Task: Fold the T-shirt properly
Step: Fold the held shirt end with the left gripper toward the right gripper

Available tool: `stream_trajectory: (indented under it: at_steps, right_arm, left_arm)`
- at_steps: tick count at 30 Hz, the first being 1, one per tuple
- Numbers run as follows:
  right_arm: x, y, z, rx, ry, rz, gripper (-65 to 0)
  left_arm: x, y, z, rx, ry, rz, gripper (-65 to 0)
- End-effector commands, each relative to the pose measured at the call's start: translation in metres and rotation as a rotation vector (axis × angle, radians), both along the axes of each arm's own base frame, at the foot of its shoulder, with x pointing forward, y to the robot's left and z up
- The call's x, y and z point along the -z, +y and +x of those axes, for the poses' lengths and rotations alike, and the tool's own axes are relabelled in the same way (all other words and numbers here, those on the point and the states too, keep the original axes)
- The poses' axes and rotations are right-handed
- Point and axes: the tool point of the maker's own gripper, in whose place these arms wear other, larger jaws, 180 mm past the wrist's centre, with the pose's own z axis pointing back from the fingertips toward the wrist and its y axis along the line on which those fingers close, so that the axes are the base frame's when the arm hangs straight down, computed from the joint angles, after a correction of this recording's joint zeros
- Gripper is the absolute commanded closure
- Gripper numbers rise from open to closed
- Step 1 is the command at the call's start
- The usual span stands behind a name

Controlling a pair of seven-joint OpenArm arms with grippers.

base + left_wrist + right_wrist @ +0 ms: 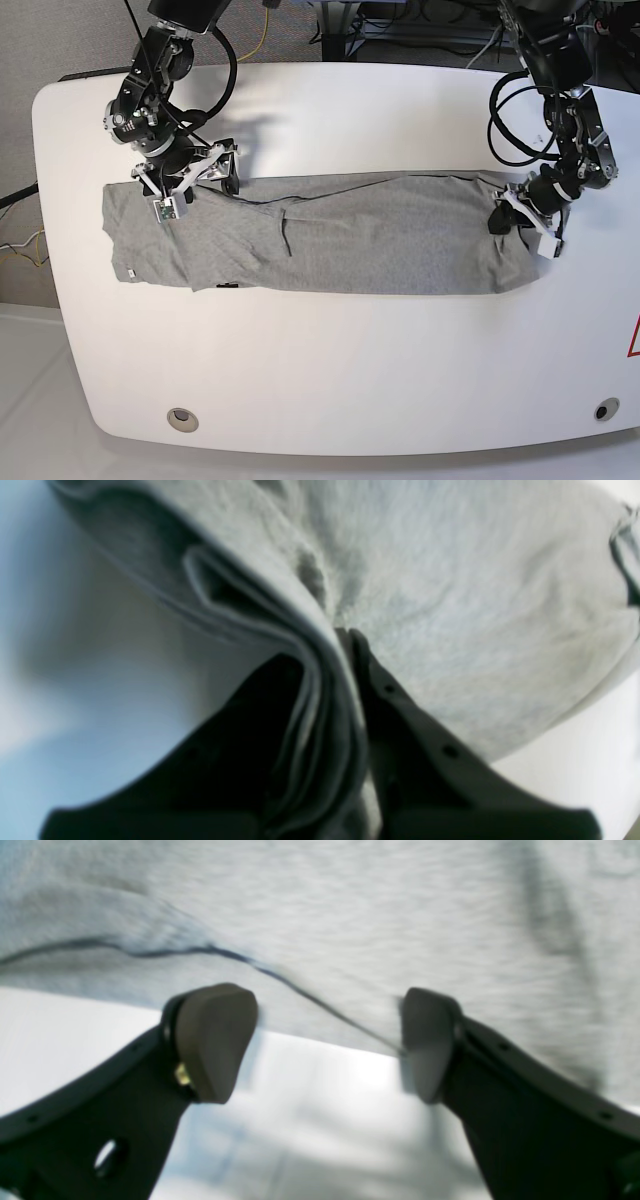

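Observation:
The heather-grey T-shirt [320, 245] lies as a long band across the white table, with a small white tag [128, 273] at its left end. No printed letters show. My left gripper [500, 218] is at the shirt's right end. In the left wrist view it [345, 635] is shut on bunched layers of the T-shirt [450, 605]. My right gripper [205, 180] is at the shirt's upper left edge. In the right wrist view it [325, 1040] is open, with its pads [215, 1040] apart just off the edge of the T-shirt [350, 915].
The white table [330, 370] has rounded corners and two round holes near the front edge [181, 417] [603, 408]. Cables [510, 110] hang behind the arm on the right. A red mark [633, 340] sits at the table's right edge.

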Motion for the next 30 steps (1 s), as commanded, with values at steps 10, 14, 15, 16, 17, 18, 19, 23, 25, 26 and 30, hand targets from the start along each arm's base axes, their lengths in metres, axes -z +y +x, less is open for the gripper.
stream_trajectory:
  at_steps: [10,14,15,16,17,18,19,23,25,26,30]
  right_arm:
    - [-0.016,-0.005,0.011,0.012,-0.060,-0.002,-47.3]
    - [-0.014,-0.004,0.010,0.007,-0.053,-0.002,-47.7]
    - [-0.014,-0.004,0.010,0.006,-0.051,-0.003,-47.7]
    - [-0.014,-0.003,0.010,0.005,-0.050,-0.003,-47.7]
    - [-0.013,-0.003,0.010,0.004,-0.049,-0.004,-47.7]
    - [-0.013,-0.003,0.010,0.004,-0.049,-0.003,-47.6]
    - [-0.014,-0.003,0.010,0.003,-0.049,-0.003,-47.6]
    - [-0.014,-0.003,0.011,0.003,-0.049,-0.003,-47.6]
    - [-0.013,-0.004,0.010,0.008,-0.048,-0.003,-47.4]
    - [-0.013,-0.004,0.010,0.008,-0.048,-0.002,-47.4]
    - [-0.013,-0.005,0.011,0.008,-0.050,-0.003,-47.5]
  left_arm:
    - [-0.056,0.026,0.029,-0.054,-0.203,0.027,0.0]
    - [-0.052,-0.008,0.023,0.013,-0.185,0.028,0.0]
    - [-0.052,-0.015,0.022,0.027,-0.184,0.028,0.0]
    - [-0.051,-0.023,0.020,0.042,-0.179,0.028,0.0]
    - [-0.051,-0.031,0.019,0.057,-0.174,0.027,0.0]
    - [-0.051,-0.039,0.018,0.069,-0.172,0.026,0.0]
    - [-0.051,-0.045,0.016,0.082,-0.170,0.025,0.0]
    - [-0.050,-0.066,0.011,0.130,-0.150,0.044,0.0]
    - [-0.057,-0.072,0.010,0.141,-0.156,0.071,0.0]
    - [-0.056,-0.076,0.009,0.147,-0.152,0.075,0.0]
    - [-0.054,-0.089,0.007,0.172,-0.134,0.092,0.0]
